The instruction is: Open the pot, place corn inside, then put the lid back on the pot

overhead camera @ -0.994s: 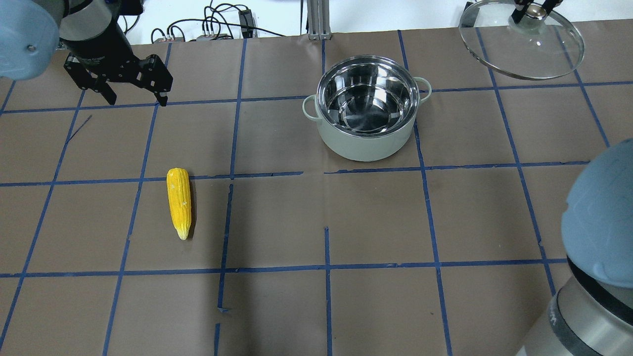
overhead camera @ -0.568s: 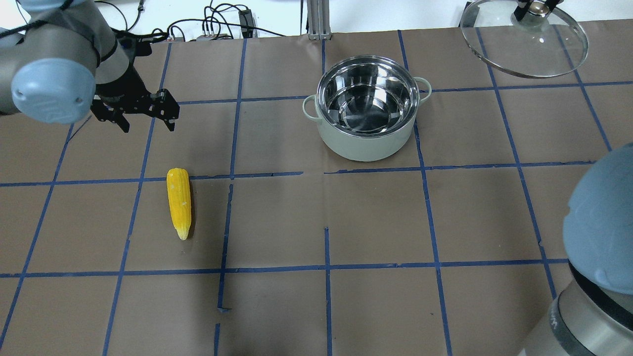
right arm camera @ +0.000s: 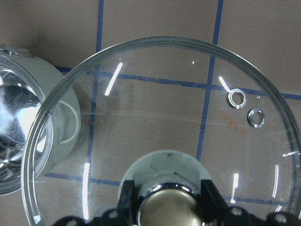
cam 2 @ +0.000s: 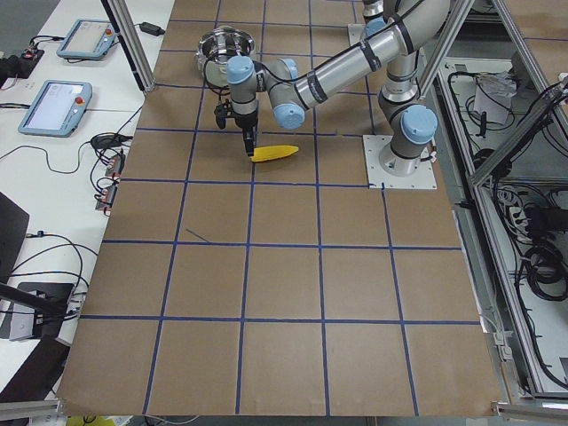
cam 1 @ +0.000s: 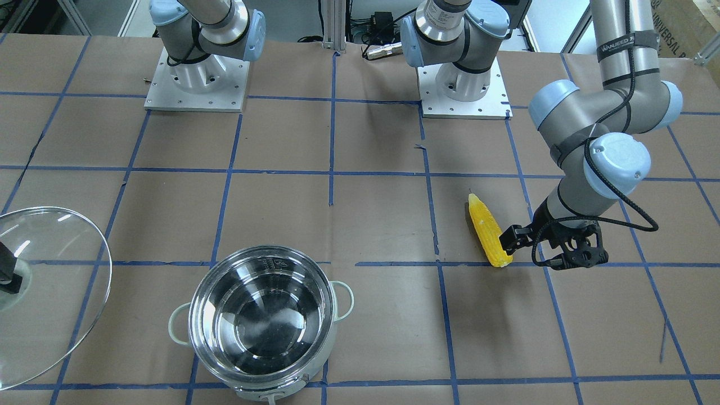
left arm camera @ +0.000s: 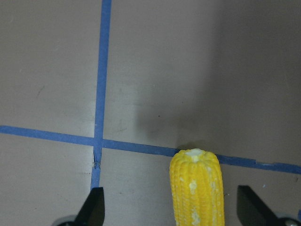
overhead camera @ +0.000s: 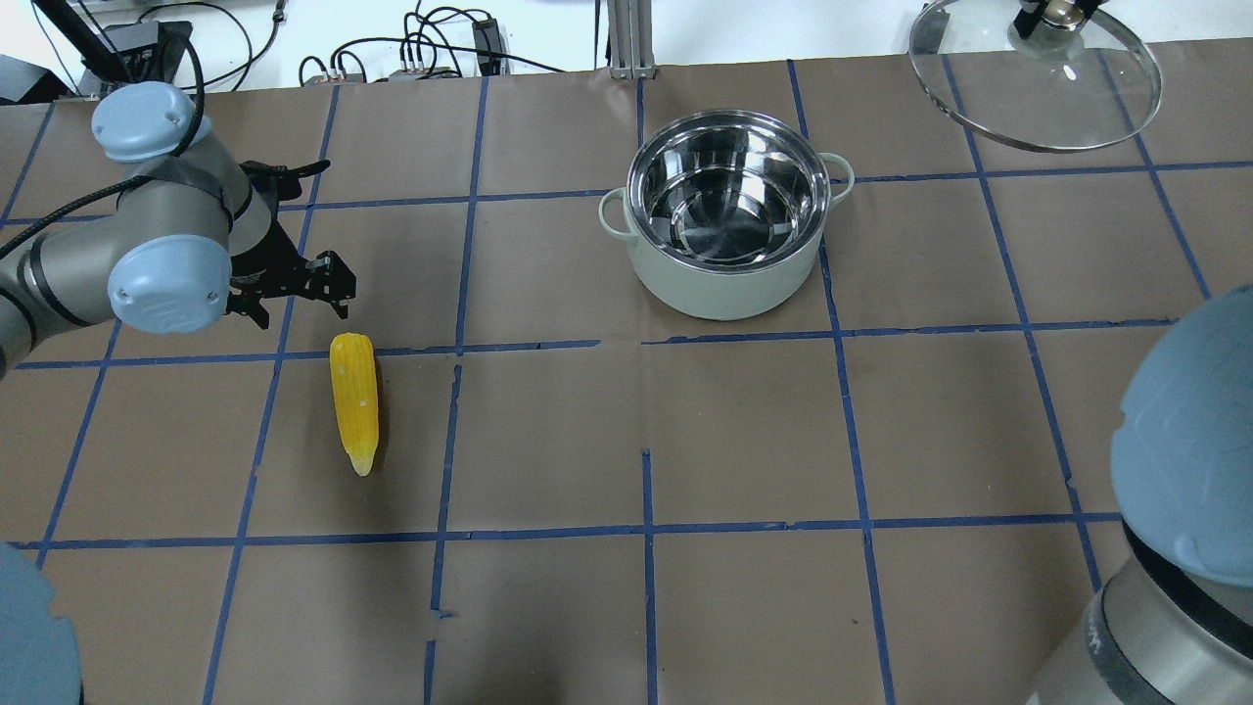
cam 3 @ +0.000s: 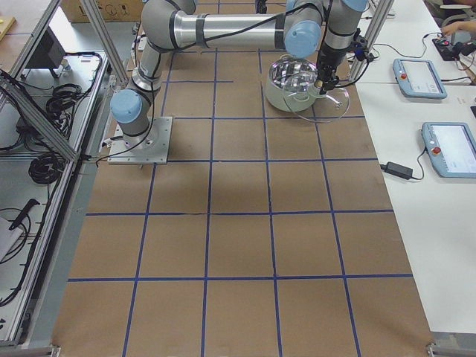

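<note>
The corn (overhead camera: 354, 399) lies on the table's left side, pointed end toward the robot; it also shows in the front view (cam 1: 489, 237) and the left wrist view (left arm camera: 196, 188). My left gripper (overhead camera: 303, 311) is open and empty, just beyond the corn's blunt end, with its fingers (left arm camera: 94, 209) on either side of that end in the wrist view. The pot (overhead camera: 724, 284) stands open and empty at the centre back. My right gripper (overhead camera: 1052, 15) is shut on the knob of the glass lid (overhead camera: 1038, 98) and holds it raised and tilted to the right of the pot (right arm camera: 19, 141).
The table is brown paper with a blue tape grid. Cables and a metal post (overhead camera: 626, 39) lie along the far edge. The two arm bases (cam 1: 197, 79) stand at the robot's side. Monitors and pendants (cam 2: 58, 102) sit on side benches.
My left arm has swung toward the corn and lowered; the open gripper now sits at the corn's blunt end. The lid, pot and corn have stayed put.
</note>
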### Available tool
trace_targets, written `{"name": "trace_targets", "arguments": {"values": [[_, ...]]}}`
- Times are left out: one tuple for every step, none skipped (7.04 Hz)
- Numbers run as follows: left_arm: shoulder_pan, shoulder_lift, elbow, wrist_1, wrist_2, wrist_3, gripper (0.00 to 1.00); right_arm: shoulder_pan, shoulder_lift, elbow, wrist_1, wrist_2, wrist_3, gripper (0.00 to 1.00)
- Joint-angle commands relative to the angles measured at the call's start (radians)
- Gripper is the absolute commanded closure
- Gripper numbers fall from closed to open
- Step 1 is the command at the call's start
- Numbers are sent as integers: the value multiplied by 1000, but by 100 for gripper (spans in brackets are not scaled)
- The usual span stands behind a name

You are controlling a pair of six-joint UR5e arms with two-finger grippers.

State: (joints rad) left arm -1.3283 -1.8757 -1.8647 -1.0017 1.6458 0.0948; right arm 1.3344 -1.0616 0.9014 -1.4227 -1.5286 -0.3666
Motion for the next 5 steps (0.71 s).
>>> {"name": "trace_targets", "arguments": {"values": [[-6, 19, -68, 15, 5, -26, 0, 0, 0, -1, 1, 1, 1, 90], [-6, 18, -86, 17, 2, -65, 0, 0, 0, 1, 1, 1, 1, 90], [-9, 7, -90, 17, 2, -96, 0, 0, 0, 1, 1, 2, 3, 90], [-9, -2, -96, 17, 2, -122, 0, 0, 0, 1, 1, 2, 3, 90], [-9, -8, -99, 17, 2, -147, 0, 0, 0, 1, 1, 5, 3, 90]]}}
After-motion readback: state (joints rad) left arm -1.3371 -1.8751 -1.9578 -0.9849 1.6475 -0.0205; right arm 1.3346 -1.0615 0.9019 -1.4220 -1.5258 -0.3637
